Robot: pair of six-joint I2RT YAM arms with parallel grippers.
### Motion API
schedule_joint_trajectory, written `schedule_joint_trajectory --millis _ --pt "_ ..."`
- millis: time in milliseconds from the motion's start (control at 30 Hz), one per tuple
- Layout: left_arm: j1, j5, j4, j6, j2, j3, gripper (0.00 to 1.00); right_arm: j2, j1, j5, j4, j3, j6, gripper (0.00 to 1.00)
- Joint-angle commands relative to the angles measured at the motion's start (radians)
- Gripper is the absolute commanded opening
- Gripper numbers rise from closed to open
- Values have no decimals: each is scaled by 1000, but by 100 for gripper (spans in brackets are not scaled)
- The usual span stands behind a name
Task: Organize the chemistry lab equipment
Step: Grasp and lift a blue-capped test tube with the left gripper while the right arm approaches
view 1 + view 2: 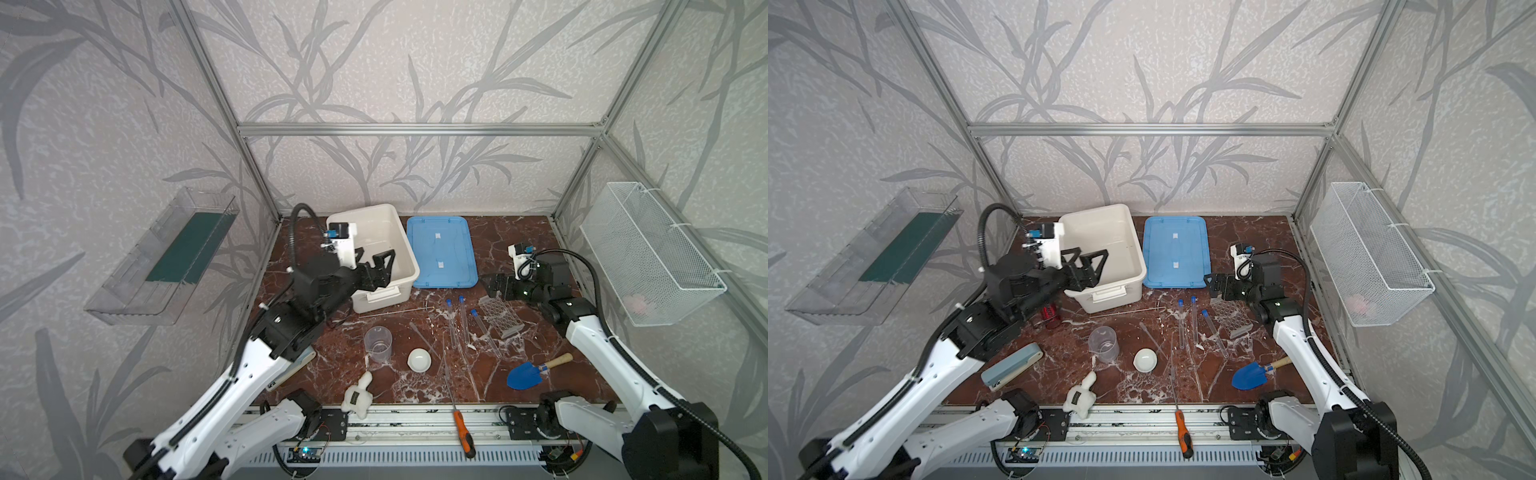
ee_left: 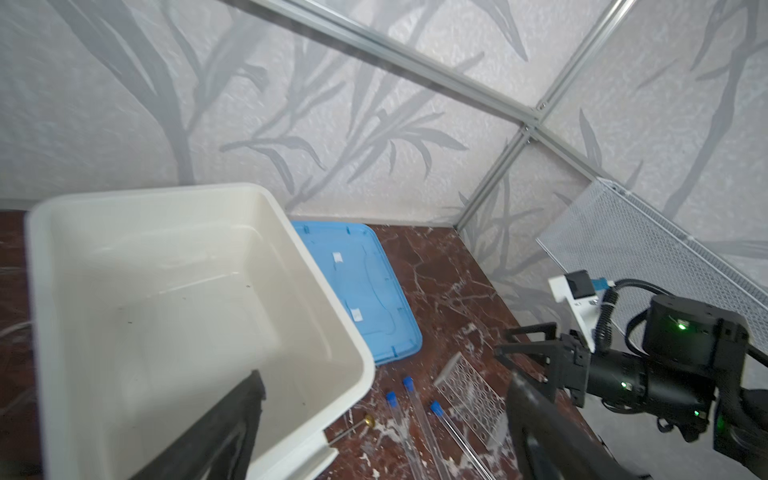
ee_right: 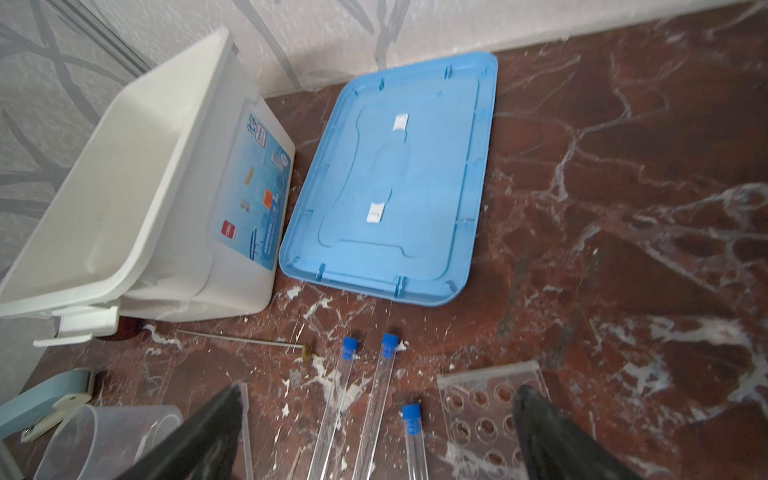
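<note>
Three blue-capped test tubes (image 1: 463, 318) (image 3: 384, 395) lie side by side on the marble table, next to the clear perforated rack (image 1: 500, 319) (image 2: 469, 395), which lies flat. The clear beaker (image 1: 378, 343) and the small white dish (image 1: 419, 359) stand nearer the front. A thin rod (image 1: 395, 311) lies before the white bin (image 1: 401, 249). My left gripper (image 1: 372, 259) (image 2: 386, 376) hovers open and empty over the bin's near rim. My right gripper (image 1: 493, 284) (image 3: 381, 388) is open and empty, just behind the rack and tubes.
A blue lid (image 1: 440, 251) lies right of the bin. At the front are a blue trowel (image 1: 525, 374), an orange-handled screwdriver (image 1: 463, 432) and a white plush toy (image 1: 357, 397). A stapler (image 1: 1011, 365) and a red can (image 1: 1050, 316) lie under the left arm. A wire basket (image 1: 648, 253) hangs on the right wall.
</note>
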Motion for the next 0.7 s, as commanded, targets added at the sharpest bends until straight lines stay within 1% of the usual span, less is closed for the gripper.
schedule_joint_trajectory --millis 0,67,167,200,267,367,433,567,667 --pt "-155 -84 -94 -42 116 103 92 -2 -24 -52 -164 45 19 99" --pt "-235 -132 -154 -31 217 187 92 -31 -26 -47 -179 34 21 99" --pt "-289 -90 -196 -57 354 261 88 -71 -27 -33 -226 38 28 99" --pt "-297 -51 -179 -82 385 262 87 -82 -27 -31 -248 43 28 99" --pt "-312 11 -140 -117 431 254 80 -96 -29 -15 -298 62 29 99" --pt "-328 19 -167 -144 513 257 75 -118 -42 3 -351 79 41 99" --pt "-329 29 -167 -165 571 239 71 -134 -47 -17 -365 79 46 99" --pt "-329 84 -139 -197 681 219 62 -160 -47 -43 -374 57 37 99" --pt "-327 72 -145 -193 767 225 54 -177 -48 -41 -394 44 24 99"
